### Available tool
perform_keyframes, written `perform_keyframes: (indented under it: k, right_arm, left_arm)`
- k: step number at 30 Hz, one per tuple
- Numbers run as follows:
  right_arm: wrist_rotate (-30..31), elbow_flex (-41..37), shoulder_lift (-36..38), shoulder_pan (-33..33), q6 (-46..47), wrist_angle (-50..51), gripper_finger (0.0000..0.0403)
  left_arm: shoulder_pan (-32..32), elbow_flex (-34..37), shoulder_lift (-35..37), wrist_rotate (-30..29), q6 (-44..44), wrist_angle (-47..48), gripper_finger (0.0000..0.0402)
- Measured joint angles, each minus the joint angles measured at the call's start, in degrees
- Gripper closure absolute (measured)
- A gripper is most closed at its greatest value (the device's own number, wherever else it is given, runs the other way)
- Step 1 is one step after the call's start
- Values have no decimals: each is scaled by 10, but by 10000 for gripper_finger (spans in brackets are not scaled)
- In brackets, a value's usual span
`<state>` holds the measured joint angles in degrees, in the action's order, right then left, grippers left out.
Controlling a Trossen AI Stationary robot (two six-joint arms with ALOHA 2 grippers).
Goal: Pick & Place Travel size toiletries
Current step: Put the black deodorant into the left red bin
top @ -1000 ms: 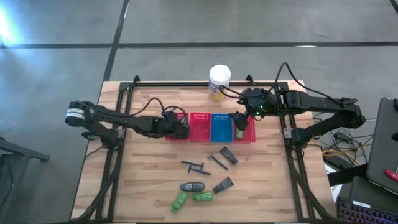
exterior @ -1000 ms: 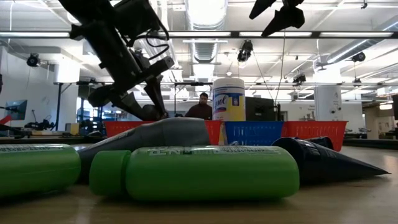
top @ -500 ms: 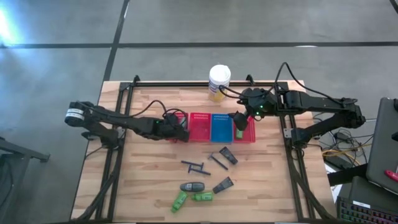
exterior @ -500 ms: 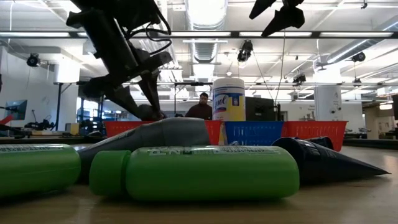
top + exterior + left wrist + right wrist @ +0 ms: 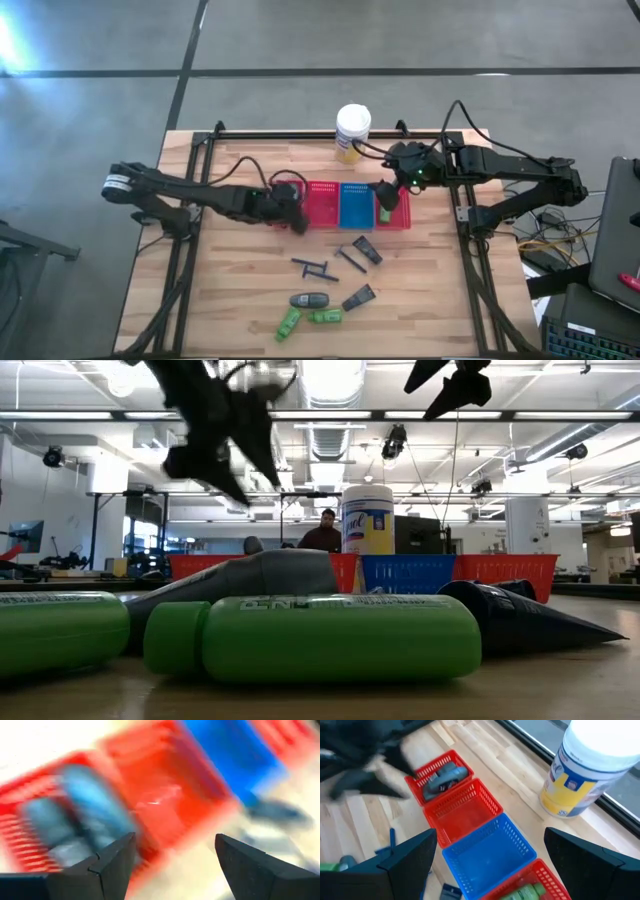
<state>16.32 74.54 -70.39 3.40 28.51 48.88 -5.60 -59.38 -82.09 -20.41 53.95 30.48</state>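
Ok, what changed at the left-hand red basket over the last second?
The left claw opened, rose and pulled back out of the end red basket, leaving a grey tube lying inside. The right claw stayed open over the far red basket. The loose toiletries on the table and the white canister did not move.

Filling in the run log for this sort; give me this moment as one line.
left gripper: open, empty, by leftmost red basket | grey tube: inside it | right gripper: open over baskets | green bottle: in rightmost basket
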Motion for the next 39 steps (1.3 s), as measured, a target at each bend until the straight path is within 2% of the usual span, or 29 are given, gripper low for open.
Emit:
perform_keyframes:
  k: [3,5,9,11,14,16,18,25,33,39]
  right_arm:
    - [-5,0,0,0,-1,18,37]
    - [-5,0,0,0,-3,26,37]
    - [-14,0,0,0,-6,36,37]
    - [-18,0,0,0,-2,37,37]
    - [-29,-1,0,0,10,41,37]
    - [-33,-1,0,-1,16,48,37]
    - [-33,-1,0,-5,25,56,37]
    - [-34,-1,0,-26,66,75,37]
    - [-29,-1,0,-57,96,80,37]
    - [-27,-2,0,-69,106,80,37]
  left_arm:
    - [-44,-23,2,96,-116,-8,125]
    - [-88,-27,-2,130,-190,-11,126]
    - [-185,-19,-22,134,-312,-20,126]
    - [-224,-14,-41,127,-338,-58,126]
    - [-258,-12,-81,88,-351,-136,126]
    - [-266,-13,-110,51,-357,-181,126]
    - [-266,-18,-138,38,-363,-201,126]
    - [-267,-33,-204,45,-297,-198,123]
    - [-270,-53,-239,52,-298,-200,92]
    - [-268,-51,-266,60,-279,-199,92]
